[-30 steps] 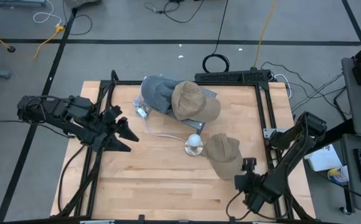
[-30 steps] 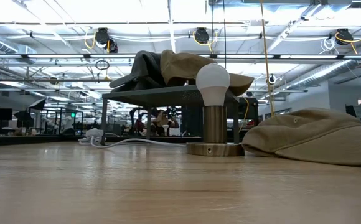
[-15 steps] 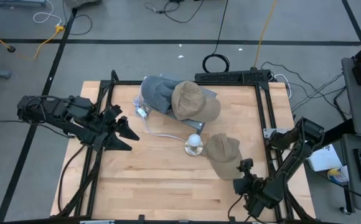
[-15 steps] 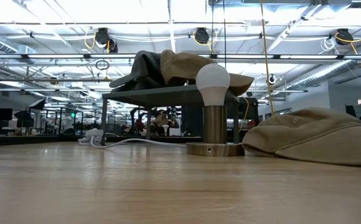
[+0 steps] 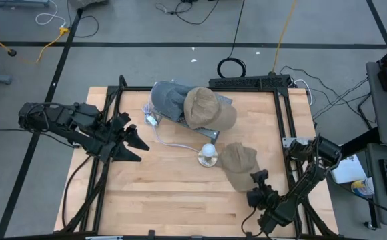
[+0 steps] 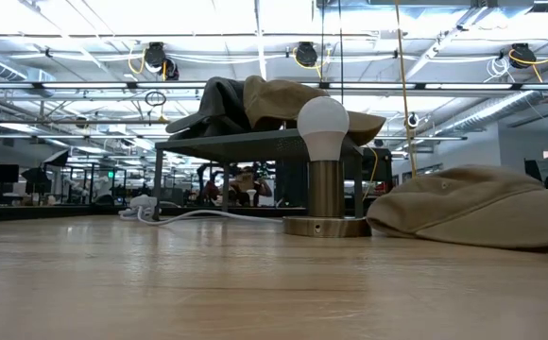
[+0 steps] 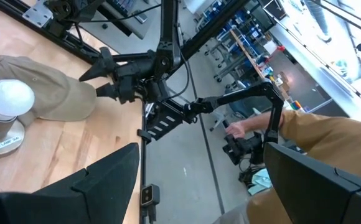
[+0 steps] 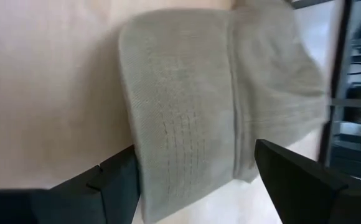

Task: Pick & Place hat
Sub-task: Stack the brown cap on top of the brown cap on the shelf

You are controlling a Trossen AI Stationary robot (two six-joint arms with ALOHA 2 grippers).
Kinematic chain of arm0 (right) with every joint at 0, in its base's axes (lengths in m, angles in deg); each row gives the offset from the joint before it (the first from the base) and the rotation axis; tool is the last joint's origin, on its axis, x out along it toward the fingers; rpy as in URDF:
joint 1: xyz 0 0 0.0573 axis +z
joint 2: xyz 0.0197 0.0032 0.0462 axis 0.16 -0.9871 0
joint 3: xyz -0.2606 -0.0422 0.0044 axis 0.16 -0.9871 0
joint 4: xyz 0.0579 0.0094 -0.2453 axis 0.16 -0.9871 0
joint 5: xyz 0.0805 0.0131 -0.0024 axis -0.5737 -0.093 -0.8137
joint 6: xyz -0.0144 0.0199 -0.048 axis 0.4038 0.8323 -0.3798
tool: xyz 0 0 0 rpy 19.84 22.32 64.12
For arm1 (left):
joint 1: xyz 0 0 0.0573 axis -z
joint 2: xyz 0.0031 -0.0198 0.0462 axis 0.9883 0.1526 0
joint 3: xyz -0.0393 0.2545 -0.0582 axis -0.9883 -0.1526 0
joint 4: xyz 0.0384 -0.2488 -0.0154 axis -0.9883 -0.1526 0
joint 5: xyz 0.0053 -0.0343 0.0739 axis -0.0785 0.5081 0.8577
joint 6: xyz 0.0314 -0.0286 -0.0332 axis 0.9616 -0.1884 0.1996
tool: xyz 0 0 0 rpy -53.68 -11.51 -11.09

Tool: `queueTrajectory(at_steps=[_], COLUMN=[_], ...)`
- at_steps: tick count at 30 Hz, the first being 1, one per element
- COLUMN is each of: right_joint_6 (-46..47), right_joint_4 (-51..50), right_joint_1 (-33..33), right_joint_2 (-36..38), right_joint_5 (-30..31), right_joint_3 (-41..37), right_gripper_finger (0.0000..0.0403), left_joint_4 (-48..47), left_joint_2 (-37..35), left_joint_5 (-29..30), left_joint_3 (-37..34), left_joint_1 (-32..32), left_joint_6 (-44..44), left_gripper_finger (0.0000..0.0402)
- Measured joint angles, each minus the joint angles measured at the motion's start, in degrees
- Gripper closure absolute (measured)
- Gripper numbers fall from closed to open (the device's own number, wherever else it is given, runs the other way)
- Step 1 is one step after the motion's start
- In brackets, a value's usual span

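A tan hat lies on the wooden table by its rim, next to a lamp with a white bulb. My right gripper is open just at the hat's near side. In the right wrist view its two fingers stand on either side of the hat's brim without touching it. In the low view the hat sits at the right. My left gripper waits open over the table's left part.
A grey rack at the table's far middle carries a blue-grey hat and another tan hat. A white cable runs from the lamp toward the rack. A person's hand and sleeve show beyond the table.
My right gripper has moved toward the table's left and far side, closing in on the tan hat's near edge, and its arm now shows at the right edge of the low view. The hat has stayed in place.
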Motion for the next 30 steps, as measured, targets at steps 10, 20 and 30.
queueTrajectory(at_steps=[10,20,30], right_joint_6=[2.7,8.8,17.1], right_joint_4=[4.2,-4.4,-17.1], right_joint_1=[-0.2,2.2,6.0], right_joint_2=[0.0,0.0,1.8], right_joint_5=[3.4,-2.1,-8.4], right_joint_3=[-0.4,4.0,20.6], right_gripper_finger=[0.0227,0.0388,0.0397], left_joint_4=[0.0,0.0,-0.1], left_joint_2=[0.0,0.0,0.0], left_joint_5=[0.0,-0.1,0.0], left_joint_3=[0.0,0.0,0.0], left_joint_1=[0.0,0.0,0.0], left_joint_6=[0.0,-1.0,-2.5], left_gripper_finger=[0.0053,0.0053,0.0053])
